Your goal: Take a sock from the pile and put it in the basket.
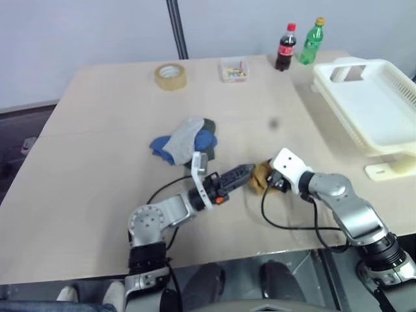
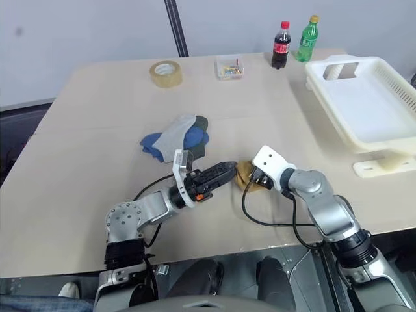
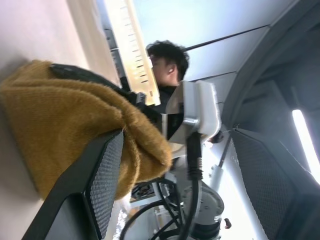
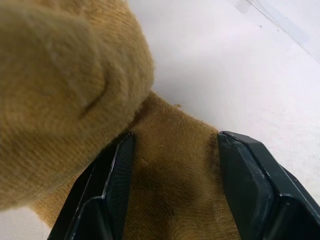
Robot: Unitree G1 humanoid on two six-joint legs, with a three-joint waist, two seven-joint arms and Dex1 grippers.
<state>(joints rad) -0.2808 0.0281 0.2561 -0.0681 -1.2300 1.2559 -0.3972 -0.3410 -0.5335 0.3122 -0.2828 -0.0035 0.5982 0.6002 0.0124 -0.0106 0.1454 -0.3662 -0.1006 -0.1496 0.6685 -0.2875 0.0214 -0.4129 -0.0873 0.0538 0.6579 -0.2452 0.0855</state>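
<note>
A mustard-yellow sock [image 4: 150, 165] lies bunched on the table [image 1: 97, 130] with the right gripper [image 4: 172, 185] astride it, jaws apart, one finger on each side of the fabric and no firm pinch evident. The left gripper [image 1: 244, 173] reaches in from the other side, its jaws also apart, one finger [image 3: 95, 185] against the sock's near edge and the other clear of it; neither clamps the cloth. The risk from here, as a judgement: with two grippers crowding one small soft sock, the fingers could knock together, or a closing grip could catch only a thin fold that slips free on the lift. The pile [image 1: 184, 142] of blue, grey and dark socks sits just beyond the left gripper. The basket [image 1: 338, 88] waits empty at the table's far right corner, well apart from the sock.
</note>
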